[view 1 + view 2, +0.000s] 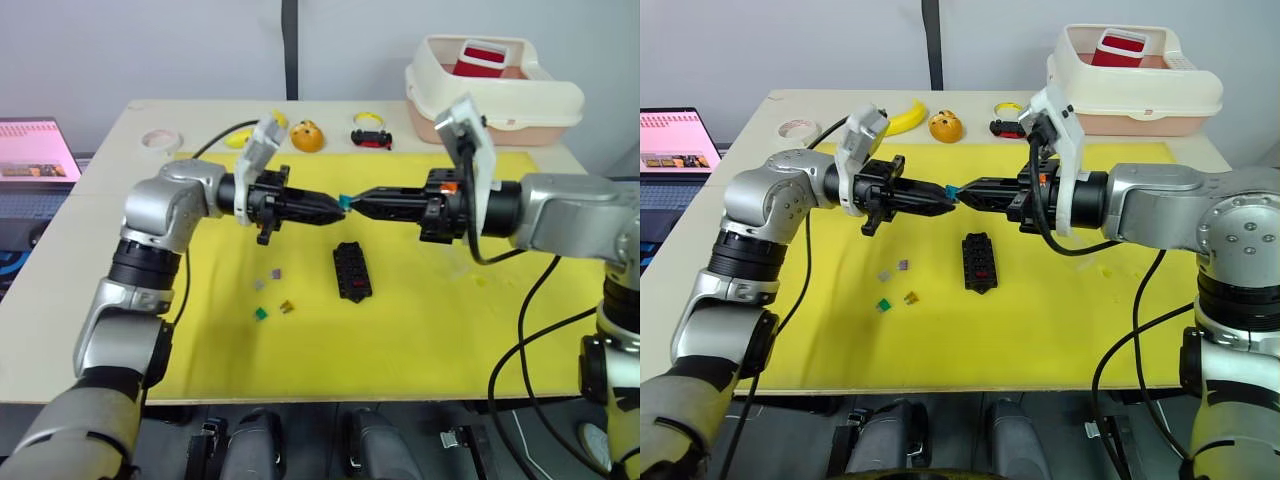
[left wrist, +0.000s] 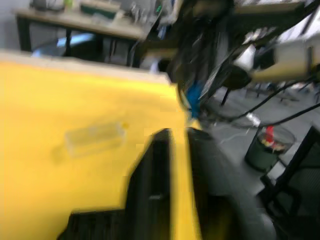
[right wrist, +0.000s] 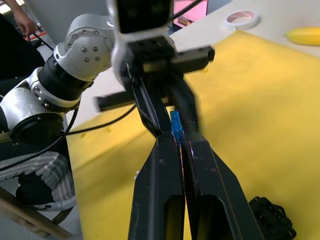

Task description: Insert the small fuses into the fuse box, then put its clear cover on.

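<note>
Left eye view: near the frame's centre the left gripper (image 1: 336,206) and the right gripper (image 1: 356,205) meet tip to tip above the yellow rectangular mat (image 1: 420,320). A tiny teal plastic fuse (image 1: 344,202) sits between the tips. Below them, on the mat, lies the small black rectangular fuse box (image 1: 352,271) with red fuses showing in its slots. Left of the box, lower centre-left, lie four loose fuses: a purple-grey one (image 1: 276,271), a grey one (image 1: 259,284), an amber one (image 1: 286,306) and a green one (image 1: 261,314). The large cream lidded plastic bin (image 1: 492,93) stands at the upper right, a yellow banana (image 1: 238,139) at the upper centre-left.

Right eye view: same layout, with the teal fuse at the meeting tips, upper centre.

Left wrist view: the clear rectangular plastic cover (image 2: 95,138) lies on the mat at centre-left, well apart from the box. This gripper's fingers stand slightly apart; whether they touch the fuse cannot be told.

Right wrist view: the right gripper's fingers are pressed together on the teal fuse at centre, the left gripper's tips right against it.
</note>
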Available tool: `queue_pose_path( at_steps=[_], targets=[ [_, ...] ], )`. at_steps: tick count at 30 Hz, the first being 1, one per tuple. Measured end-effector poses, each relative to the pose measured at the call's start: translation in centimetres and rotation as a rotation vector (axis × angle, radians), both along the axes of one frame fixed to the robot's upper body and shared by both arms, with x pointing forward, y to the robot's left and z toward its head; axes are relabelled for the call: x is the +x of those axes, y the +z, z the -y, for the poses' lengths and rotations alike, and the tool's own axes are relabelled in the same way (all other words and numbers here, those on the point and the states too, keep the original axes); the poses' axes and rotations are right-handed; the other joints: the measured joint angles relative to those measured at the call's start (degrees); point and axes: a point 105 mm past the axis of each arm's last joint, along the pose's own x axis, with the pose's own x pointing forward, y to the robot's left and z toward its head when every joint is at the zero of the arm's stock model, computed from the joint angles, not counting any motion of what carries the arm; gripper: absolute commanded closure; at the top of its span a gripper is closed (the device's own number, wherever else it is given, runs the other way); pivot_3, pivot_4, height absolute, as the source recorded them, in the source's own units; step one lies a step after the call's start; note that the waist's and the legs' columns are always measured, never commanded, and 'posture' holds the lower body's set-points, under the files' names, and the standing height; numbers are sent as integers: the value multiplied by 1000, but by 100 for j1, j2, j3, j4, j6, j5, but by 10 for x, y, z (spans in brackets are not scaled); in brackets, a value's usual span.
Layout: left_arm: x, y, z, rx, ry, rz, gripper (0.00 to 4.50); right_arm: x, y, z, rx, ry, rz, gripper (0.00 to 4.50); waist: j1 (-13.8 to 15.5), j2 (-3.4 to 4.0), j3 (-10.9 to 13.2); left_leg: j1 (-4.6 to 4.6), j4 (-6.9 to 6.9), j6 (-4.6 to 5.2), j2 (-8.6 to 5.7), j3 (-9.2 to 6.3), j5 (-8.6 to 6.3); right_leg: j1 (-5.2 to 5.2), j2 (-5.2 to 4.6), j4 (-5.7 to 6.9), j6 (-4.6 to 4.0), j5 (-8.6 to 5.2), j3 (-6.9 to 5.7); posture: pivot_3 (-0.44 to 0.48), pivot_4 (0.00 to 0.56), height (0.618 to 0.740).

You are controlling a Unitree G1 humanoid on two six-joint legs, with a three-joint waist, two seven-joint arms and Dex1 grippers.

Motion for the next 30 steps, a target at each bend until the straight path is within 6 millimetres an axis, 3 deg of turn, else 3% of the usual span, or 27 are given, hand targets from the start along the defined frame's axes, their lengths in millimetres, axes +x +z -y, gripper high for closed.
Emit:
queue_pose_path(
  at_steps=[4, 5, 13, 22, 30],
  targets=[
    [-4, -4, -12, 92, -12, 48, 208, -2, 1, 8, -88, -10, 99, 4500, 0, 1, 1, -3, -3, 3, 0, 1, -2, -6, 0, -3, -1, 0, 1, 0, 150, 739],
    [-5, -5, -17, 111, -9, 66, 75, -2, 1, 12, -114, -15, 141, 4500, 0, 1, 1, -3, -3, 4, 0, 1, -3, -5, 1, -5, -1, -1, 1, 0, 150, 739],
    [-9, -41, -23, 235, 5, 152, 75, 4, -42, 26, -247, 107, 295, 4500, 10, 0, 1, -3, 4, 6, -1, 4, -3, -1, 0, -10, -2, -1, 2, 0, 150, 739],
    [-10, -71, -23, 307, 89, 206, 75, 18, -67, 28, -202, 177, 339, 4500, 10, 1, 1, -1, 5, 6, 0, 6, -3, 0, 3, -8, 1, 0, 2, 0, 150, 739],
    [-11, -83, -23, 332, 143, 223, 75, 32, -95, 34, -257, 219, 330, 4500, 23, 1, 1, -1, 10, 5, -1, 8, -3, 3, 2, -7, 1, 0, 2, 0, 150, 739]
  ],
)
